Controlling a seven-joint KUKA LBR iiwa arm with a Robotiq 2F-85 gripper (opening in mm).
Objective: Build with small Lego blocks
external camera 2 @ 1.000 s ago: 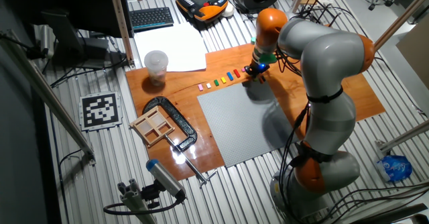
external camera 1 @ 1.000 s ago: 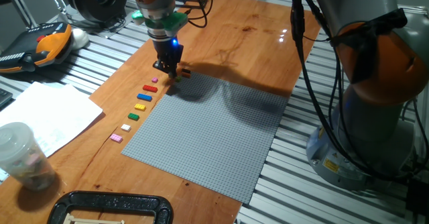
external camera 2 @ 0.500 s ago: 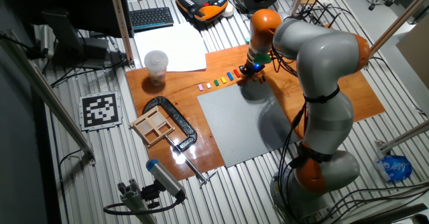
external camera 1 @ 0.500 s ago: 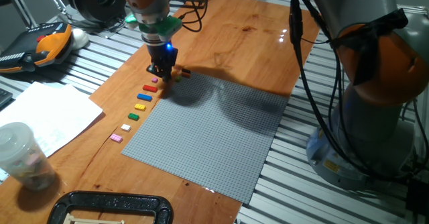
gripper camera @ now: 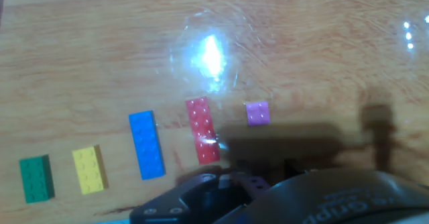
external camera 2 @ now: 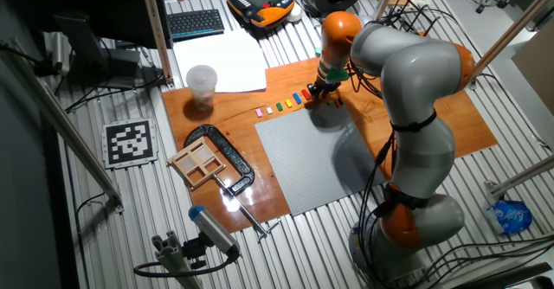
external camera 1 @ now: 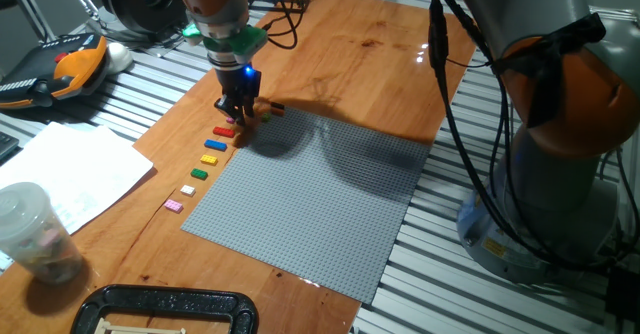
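Observation:
The small Lego blocks lie in a row on the wooden table left of the grey baseplate. In the hand view they run green, yellow, blue, red and a small pink one. In one fixed view the row goes from a pink block up to the red block. An orange and a dark brown block lie at the plate's far corner. My gripper hangs low over the far end of the row, by the red and pink blocks. Its fingertips are visible in the fixed views.
A plastic cup, white paper and a black clamp are at the left and front. An orange-black pendant lies at the back left. The arm's base stands to the right of the baseplate.
My gripper has moved left, away from the orange and brown blocks, to over the red and pink end of the row. The blocks have not moved.

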